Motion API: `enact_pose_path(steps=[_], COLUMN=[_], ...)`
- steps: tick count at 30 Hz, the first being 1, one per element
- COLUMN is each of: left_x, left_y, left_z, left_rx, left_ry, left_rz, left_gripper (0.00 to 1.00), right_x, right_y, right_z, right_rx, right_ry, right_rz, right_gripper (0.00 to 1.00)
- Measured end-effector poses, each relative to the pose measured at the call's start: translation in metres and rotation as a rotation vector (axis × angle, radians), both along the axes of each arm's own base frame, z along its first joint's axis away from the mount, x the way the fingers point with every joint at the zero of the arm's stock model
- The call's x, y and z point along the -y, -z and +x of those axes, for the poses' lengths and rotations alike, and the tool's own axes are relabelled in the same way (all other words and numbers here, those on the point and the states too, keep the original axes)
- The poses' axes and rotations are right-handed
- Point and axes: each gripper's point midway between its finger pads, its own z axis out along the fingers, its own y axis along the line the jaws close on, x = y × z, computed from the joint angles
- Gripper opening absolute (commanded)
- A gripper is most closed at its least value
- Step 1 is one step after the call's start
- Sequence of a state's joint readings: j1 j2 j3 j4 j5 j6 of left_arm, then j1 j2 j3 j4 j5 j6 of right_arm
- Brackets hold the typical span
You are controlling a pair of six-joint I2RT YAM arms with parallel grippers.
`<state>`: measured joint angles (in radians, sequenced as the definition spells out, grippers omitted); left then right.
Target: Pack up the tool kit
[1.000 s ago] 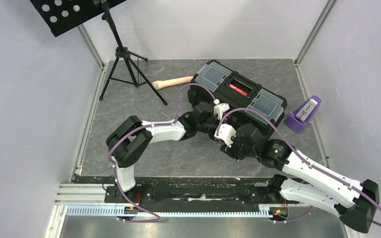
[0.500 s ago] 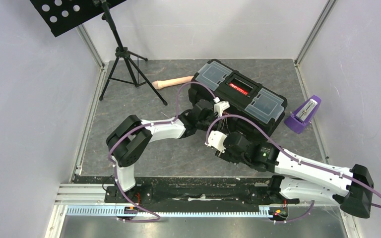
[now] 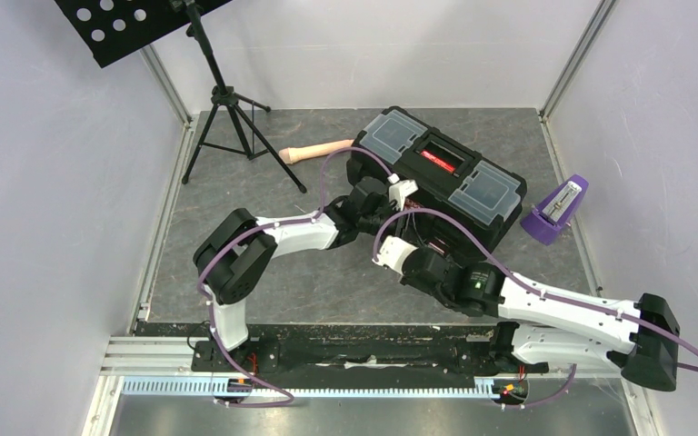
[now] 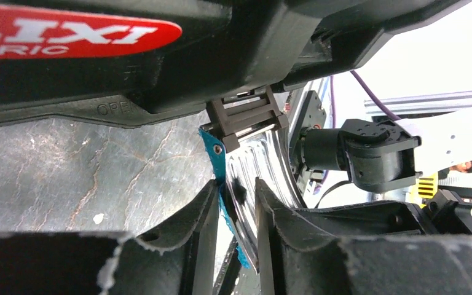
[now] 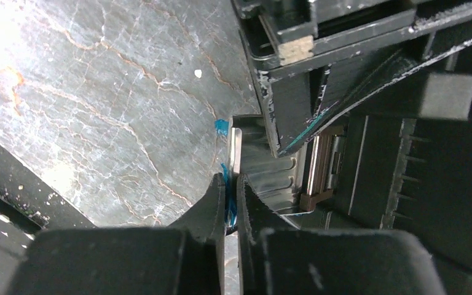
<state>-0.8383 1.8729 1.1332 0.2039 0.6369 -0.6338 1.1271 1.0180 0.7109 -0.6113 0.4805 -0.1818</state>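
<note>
A grey stone-look table [image 3: 327, 282] sits between pale walls. The black toolbox [image 3: 415, 166] rests near the back of it, turned a bit to one side. Both arms reach to its near side. The left gripper [image 4: 236, 184] has its fingers close together with a shiny latch [image 4: 258, 160] between them. It seems to pinch it, but the touch is hard to see. The right gripper [image 5: 231, 179] is nearly closed, nipping the blue edge of the same latch [image 5: 264, 163].
</note>
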Motion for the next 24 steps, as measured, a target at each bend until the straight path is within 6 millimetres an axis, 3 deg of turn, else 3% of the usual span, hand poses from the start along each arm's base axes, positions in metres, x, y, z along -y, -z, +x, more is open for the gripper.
enact_pose_path(steps=[7,14,16,20,22,23,24], left_x=[0.002,-0.007,-0.017,-0.055,-0.070,-0.087,-0.087], left_y=[-0.014,-0.028,-0.041,-0.071,-0.085,-0.094,-0.094], left_z=[0.005,0.015,0.031,0.066,0.068,0.052,0.052], left_rx=[-0.029,-0.037,-0.007,0.119,0.209,0.348,0.348], left_ry=[-0.006,-0.011,-0.054,-0.195,-0.237,-0.263,-0.263], left_rz=[-0.030,-0.064,-0.088,-0.135,-0.157,-0.200,-0.200], left_gripper=[0.46,0.47,0.47,0.46,0.46,0.45,0.45], right_x=[0.001,0.004,0.005,0.006,0.007,0.007,0.008], right_y=[-0.011,-0.021,-0.023,-0.025,-0.027,-0.028,-0.033], right_z=[0.003,0.005,0.005,0.006,0.007,0.008,0.009], right_rx=[0.014,0.027,0.028,0.023,0.018,0.015,0.005], right_ry=[0.034,0.048,0.050,0.057,0.064,0.068,0.079], right_rz=[0.027,0.046,0.047,0.053,0.064,0.072,0.099], right_gripper=[0.00,0.00,0.00,0.00,0.00,0.00,0.00])
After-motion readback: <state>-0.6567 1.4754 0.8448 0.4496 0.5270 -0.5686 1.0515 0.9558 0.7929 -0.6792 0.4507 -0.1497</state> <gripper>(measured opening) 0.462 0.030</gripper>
